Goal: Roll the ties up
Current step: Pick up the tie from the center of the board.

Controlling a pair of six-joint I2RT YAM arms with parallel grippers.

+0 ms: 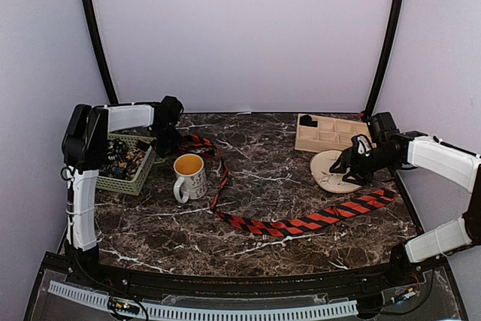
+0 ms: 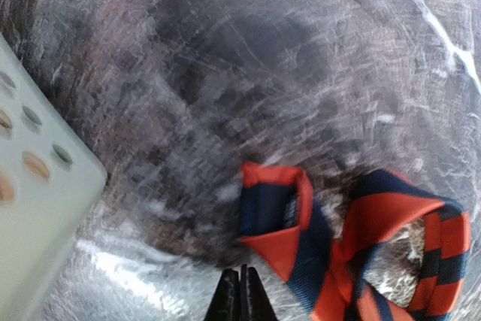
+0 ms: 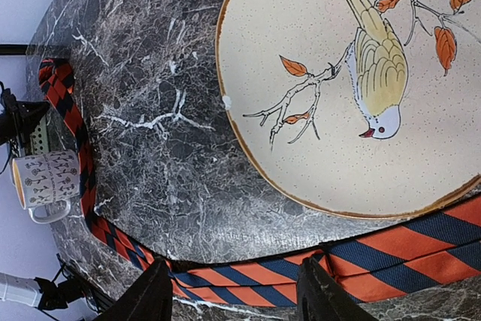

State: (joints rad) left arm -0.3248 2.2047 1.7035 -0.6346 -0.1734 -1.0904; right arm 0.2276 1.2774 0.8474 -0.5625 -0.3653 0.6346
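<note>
The left jaws are shut beside the striped tie (image 2: 282, 219), apparently on nothing; the right jaws are spread open. Rolling may be attempted with no fabric gripped.

The whole marble table (image 1: 150, 216) is seen from above and behind the arm bases, at a distance. The left wrist view is held very near the tabletop, blurred — a folded end of the tie (image 2: 338, 238) lies just beyond its closed fingertips (image 2: 229, 298). The right wrist view is set higher: the tie runs just beyond its spread fingers (image 3: 150, 298), the plate (image 3: 316, 171) farther. The tie is shared by all three views.
</note>
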